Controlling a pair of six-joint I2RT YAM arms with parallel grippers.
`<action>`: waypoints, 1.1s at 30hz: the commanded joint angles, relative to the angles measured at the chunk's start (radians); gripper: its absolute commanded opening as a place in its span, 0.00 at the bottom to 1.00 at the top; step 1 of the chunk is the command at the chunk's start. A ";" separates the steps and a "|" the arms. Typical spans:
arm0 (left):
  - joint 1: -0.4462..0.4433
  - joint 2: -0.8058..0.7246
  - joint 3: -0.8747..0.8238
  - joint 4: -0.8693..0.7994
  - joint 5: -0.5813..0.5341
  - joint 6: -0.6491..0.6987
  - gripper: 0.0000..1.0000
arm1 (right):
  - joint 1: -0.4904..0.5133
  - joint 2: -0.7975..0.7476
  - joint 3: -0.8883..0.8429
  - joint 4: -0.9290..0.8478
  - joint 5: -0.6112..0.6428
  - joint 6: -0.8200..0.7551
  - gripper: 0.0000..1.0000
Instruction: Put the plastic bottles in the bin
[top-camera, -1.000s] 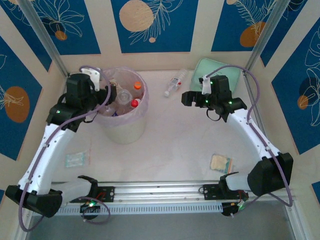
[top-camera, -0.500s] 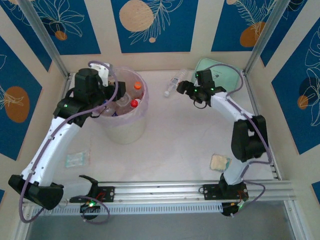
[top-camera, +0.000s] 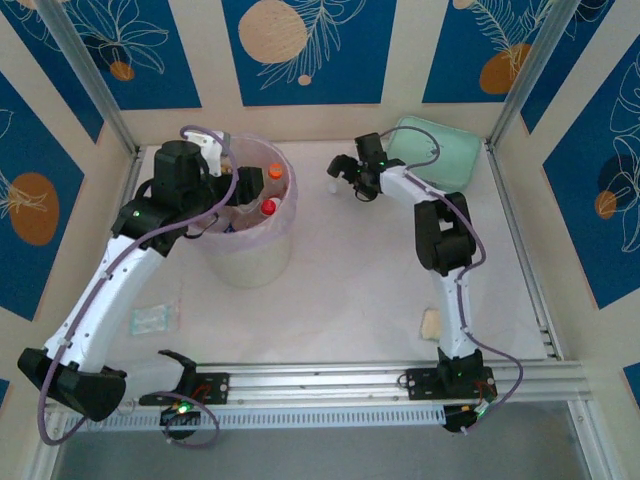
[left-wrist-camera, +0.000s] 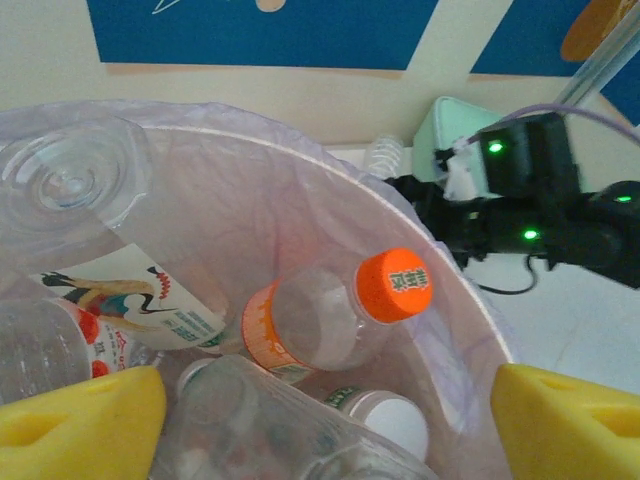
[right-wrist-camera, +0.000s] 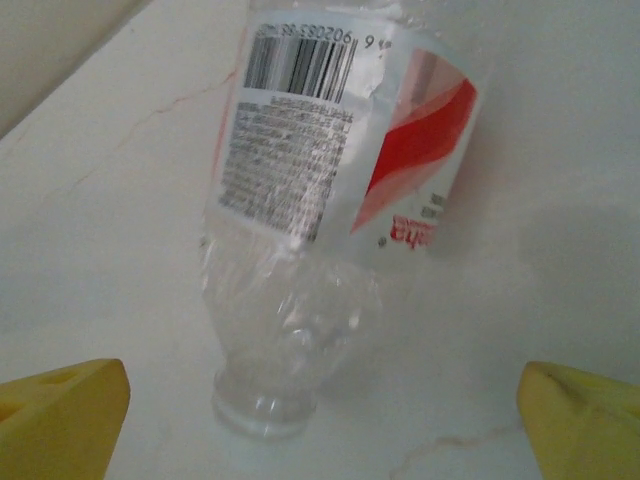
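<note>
Here, one bottle (right-wrist-camera: 318, 205) lies outside the bin (top-camera: 250, 262), at least four inside.

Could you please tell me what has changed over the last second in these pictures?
The right pincer swung left and farther back; it is now open, fingertips either side of the near end of the loose crushed bottle, not gripping it. The left pincer edged slightly farther over the bin, open. Bottle, bin and mint-green case stayed put.
</note>
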 joint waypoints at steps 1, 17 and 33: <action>0.008 -0.050 -0.010 0.025 0.038 -0.004 0.93 | 0.004 0.061 0.061 -0.051 -0.016 0.035 0.97; 0.021 -0.112 0.047 -0.082 -0.004 0.039 1.00 | -0.007 0.047 0.017 -0.026 -0.008 -0.007 0.56; 0.022 -0.106 0.131 -0.172 0.049 0.053 1.00 | 0.011 -0.333 -0.382 0.130 -0.122 -0.082 0.13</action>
